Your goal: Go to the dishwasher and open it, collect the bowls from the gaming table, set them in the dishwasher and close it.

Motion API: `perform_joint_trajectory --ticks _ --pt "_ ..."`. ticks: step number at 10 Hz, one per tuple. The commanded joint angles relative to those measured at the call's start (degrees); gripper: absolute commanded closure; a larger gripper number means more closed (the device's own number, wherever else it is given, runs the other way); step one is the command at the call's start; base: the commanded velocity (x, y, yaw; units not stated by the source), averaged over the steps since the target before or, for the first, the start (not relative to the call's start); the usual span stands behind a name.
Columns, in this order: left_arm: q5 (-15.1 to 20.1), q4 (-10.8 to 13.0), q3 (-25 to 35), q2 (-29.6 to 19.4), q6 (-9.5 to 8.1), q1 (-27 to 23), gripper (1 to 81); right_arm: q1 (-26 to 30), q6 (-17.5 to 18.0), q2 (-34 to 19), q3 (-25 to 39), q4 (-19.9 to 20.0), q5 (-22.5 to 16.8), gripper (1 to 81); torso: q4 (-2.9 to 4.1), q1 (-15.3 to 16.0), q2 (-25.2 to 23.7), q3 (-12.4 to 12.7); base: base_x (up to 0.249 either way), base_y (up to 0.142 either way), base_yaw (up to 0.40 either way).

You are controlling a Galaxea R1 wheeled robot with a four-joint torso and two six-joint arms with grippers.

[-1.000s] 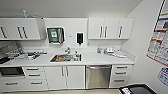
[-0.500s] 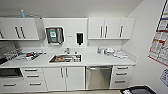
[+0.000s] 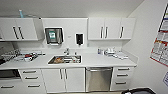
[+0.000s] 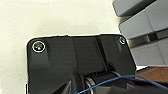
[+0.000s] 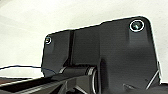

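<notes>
The dishwasher (image 3: 98,78) is built in under the white counter (image 3: 100,61), to the right of the sink (image 3: 65,59). Its stainless-steel door is shut, with the bar handle (image 3: 98,70) across the top. It stands straight ahead of me, some way off across the floor. The bowls and the gaming table are out of view. In the left wrist view my dark wrist plate (image 4: 75,65) hangs over the pale floor. In the right wrist view the matching plate (image 5: 105,55) is also seen against a pale surface.
White cabinet doors (image 3: 63,80) stand left of the dishwasher and a drawer stack (image 3: 122,78) right of it. A side wall with posters (image 3: 161,47) closes the right. Items crowd the counter's left end (image 3: 25,56). A black bin shows at lower right.
The head view has shifted very slightly, the counter appearing a touch closer. Nothing in the kitchen has moved and the dishwasher door stays shut.
</notes>
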Motion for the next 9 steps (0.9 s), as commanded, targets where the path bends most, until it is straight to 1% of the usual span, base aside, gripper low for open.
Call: perform_joint_trajectory --ticks 1,9 --pt "2.56 0.64 0.49 -0.54 0.06 -3.74 1.0 3.34 -0.17 -0.85 0.77 0.16 -2.52 1.0 0.0 0.0 0.0 0.0 0.086 0.0 0.0" --pt "2.56 0.64 0.66 -0.45 0.06 -3.74 1.0 3.52 -0.17 -0.76 0.77 0.16 -2.52 1.0 0.0 0.0 0.0 0.0 0.092 0.0 0.0"
